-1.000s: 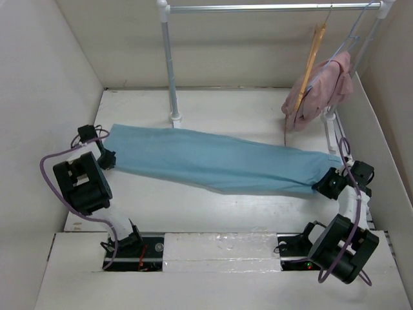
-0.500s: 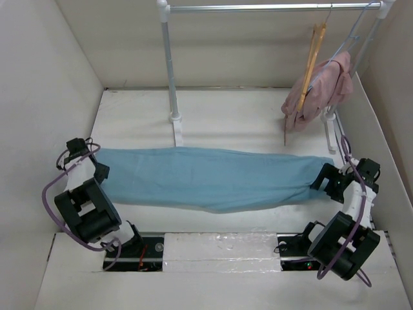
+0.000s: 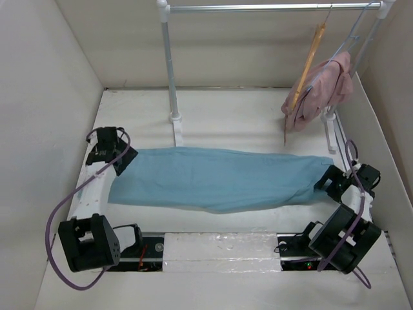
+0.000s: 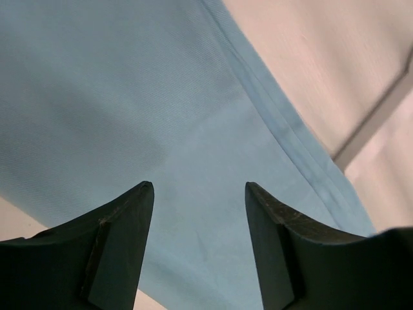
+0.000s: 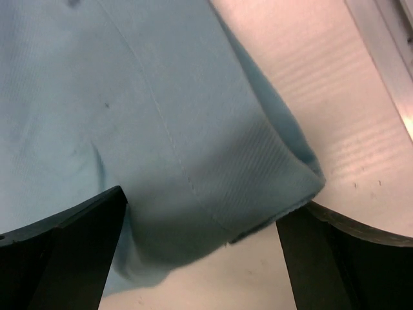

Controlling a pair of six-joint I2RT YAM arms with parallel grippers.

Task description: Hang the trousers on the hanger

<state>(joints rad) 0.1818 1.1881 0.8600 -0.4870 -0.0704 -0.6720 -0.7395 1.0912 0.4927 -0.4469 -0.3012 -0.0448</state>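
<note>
**Both jaws open over the cloth, grab to come**

The trousers [image 3: 213, 177] lie flat across the middle of the table [image 3: 245, 110], stretched from centre left to centre right of the overhead view. The left gripper [image 3: 121, 157] hovers at the left end with its jaws moderately apart and nothing between them, only blue fabric showing below in the wrist view. The right gripper [image 3: 324, 182] sits over the right end, spread wide and also holding nothing, with the stitched edge just beneath it.

The hanger [image 3: 306, 64] hangs well apart in the upper right, edge-on from the rail [image 3: 258, 8], just beside the pink garment [image 3: 329, 87].

This looks like the moment to take a fresh hold. To do it well, each gripper should probably come straight down and pinch every layer near the seam, not just the top sheet. The two arms should lift together so the middle doesn't sag. On the way to the upper right, the cloth needs to stay clear of the pink garment.
</note>
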